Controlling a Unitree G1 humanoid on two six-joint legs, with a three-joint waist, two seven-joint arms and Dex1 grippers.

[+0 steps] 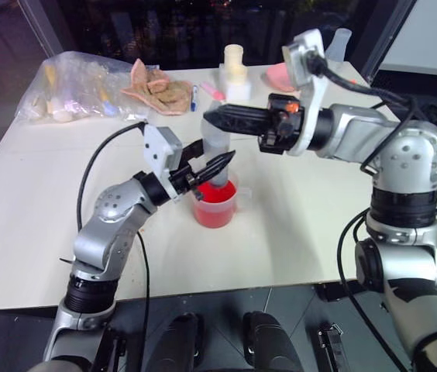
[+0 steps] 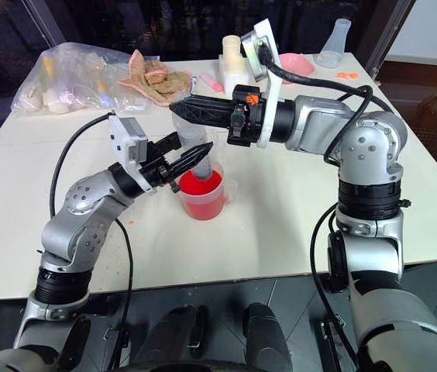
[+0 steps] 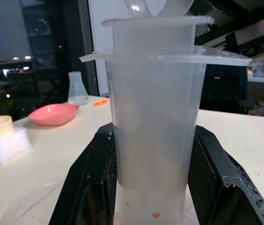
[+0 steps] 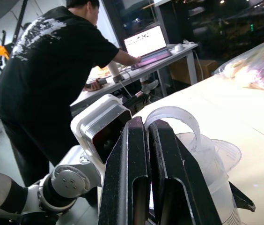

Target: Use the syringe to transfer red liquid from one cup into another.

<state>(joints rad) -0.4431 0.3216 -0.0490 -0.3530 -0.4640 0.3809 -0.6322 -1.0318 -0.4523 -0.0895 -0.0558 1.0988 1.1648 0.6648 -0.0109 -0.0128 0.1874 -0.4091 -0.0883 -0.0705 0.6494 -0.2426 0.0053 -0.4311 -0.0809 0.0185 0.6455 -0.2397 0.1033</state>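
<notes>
The large clear plastic syringe [image 1: 217,151] is held upright in the left gripper [image 1: 207,167] (barrel clamped), tip in the red liquid [image 1: 217,203] of the translucent handled cup [image 1: 220,213]. The right gripper [image 1: 217,118] is clenched on its plunger ring [image 4: 176,117].

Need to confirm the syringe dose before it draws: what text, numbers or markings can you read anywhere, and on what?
None can be read.
syringe: barrel shows no graduations or numbers in the left wrist view.
cup of red liquid: no markings legible.
laptop screen behind the person: lit, too small to read.
Person's shirt: pale print on the shoulder, not readable.
</notes>
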